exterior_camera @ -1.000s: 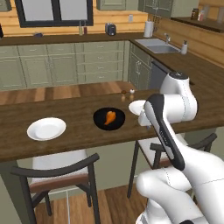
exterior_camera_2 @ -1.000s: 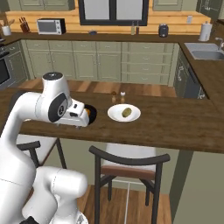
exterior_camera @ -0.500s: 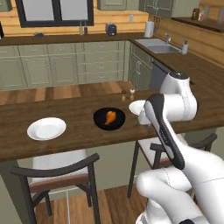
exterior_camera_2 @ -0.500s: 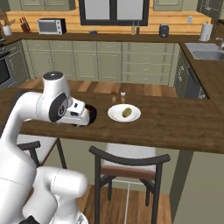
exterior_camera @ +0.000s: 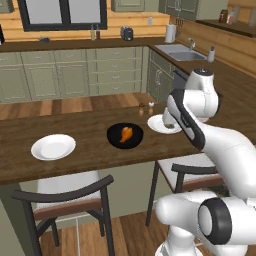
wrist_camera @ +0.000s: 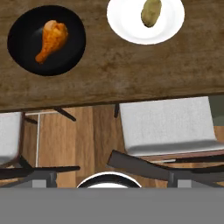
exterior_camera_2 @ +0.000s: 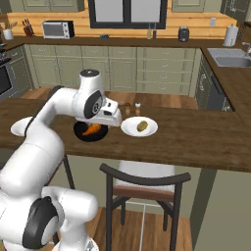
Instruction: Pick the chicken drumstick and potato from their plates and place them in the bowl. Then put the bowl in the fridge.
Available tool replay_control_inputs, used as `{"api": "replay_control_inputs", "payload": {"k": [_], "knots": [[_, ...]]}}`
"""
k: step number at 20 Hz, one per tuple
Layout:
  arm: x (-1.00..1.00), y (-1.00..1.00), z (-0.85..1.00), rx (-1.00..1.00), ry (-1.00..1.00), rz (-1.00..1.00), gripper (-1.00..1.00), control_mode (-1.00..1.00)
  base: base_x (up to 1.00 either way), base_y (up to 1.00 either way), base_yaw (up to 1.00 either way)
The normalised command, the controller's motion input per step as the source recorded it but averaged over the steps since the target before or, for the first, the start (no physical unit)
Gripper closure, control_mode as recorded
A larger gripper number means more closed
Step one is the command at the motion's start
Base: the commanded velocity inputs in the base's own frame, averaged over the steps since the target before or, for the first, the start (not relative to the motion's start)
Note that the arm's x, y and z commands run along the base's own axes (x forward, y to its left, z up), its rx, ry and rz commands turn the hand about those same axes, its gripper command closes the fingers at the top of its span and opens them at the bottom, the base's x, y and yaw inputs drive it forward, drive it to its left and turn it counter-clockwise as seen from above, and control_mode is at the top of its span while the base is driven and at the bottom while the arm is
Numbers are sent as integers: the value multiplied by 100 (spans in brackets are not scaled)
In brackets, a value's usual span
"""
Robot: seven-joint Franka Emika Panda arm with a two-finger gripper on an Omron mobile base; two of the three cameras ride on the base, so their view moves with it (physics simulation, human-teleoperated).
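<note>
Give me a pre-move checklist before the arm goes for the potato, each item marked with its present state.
1. Orange-brown glazed chicken drumstick already lies in the glossy black bowl: ok.
2. Yellowish-tan potato sits on its round white plate, nothing covering it: ok.
3. Black bowl has bare room beside the drumstick for the potato: ok.
4. Pincer open and holding nothing: open by all signs, but the fingertips are not clear in the pictures: cannot tell.
5. Hand lined up above the potato: not ok; the hand view looks down on the wooden counter edge and the grey-seated chair.
6. Second white plate is empty: ok.
</note>
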Motion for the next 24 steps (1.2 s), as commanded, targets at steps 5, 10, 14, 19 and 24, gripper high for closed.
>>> {"api": "replay_control_inputs", "payload": {"k": [5,10,14,19,24], "knots": [[100,-69,-51,-2,4,-5,-100,-100,0,0,0],[100,-44,-65,-7,-6,0,-100,-100,0,0,0],[100,-29,-17,0,-8,0,-100,-100,0,0,0],[87,-2,-14,0,0,0,-100,-100,0,0,0],[92,-5,-10,6,3,0,-100,-100,0,0,0]]}}
